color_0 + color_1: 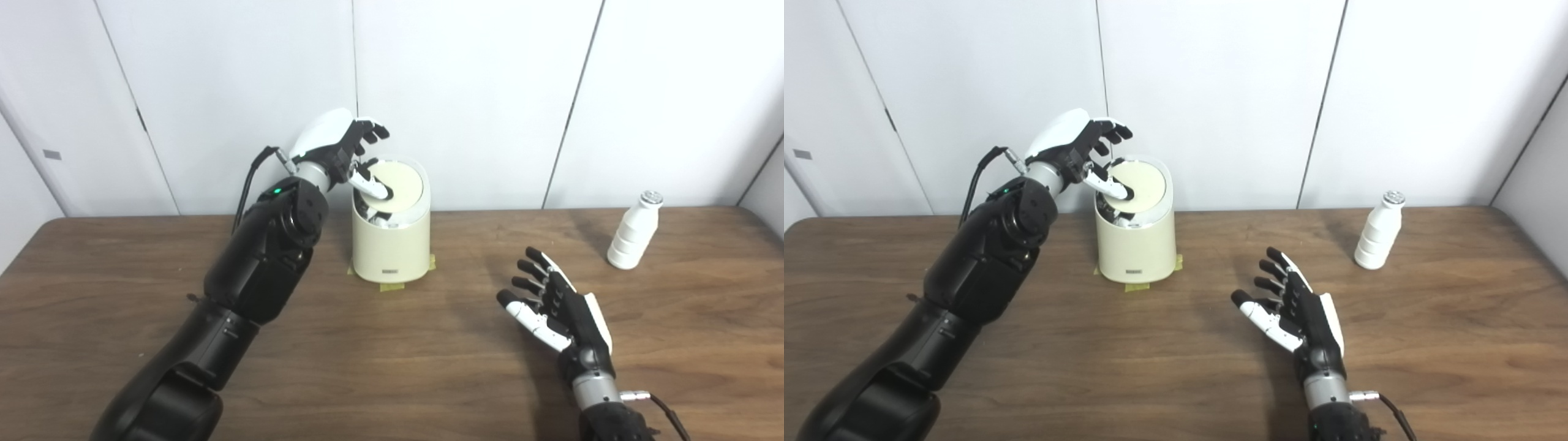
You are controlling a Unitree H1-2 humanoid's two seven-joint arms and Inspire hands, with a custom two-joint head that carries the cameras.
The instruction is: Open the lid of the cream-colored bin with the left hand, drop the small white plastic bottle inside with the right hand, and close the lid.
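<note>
Bin [391,245] at table's back; lid [398,187] flat, still shut, left hand [343,150] fingers spread, thumb pressing it. Bottle [634,233] upright, well right of bin. Right hand [554,306] splayed, empty, between them. Step: lid opening. Next: right hand grasps bottle.

A dark wood-grain tabletop [392,367] runs up to a white panelled wall. On it, toward the back and left of middle, stands a cream bin [390,245] with bits of yellow tape [392,285] showing under its base. A small white bottle [634,231] stands upright near the far right corner, well apart from the bin.
</note>
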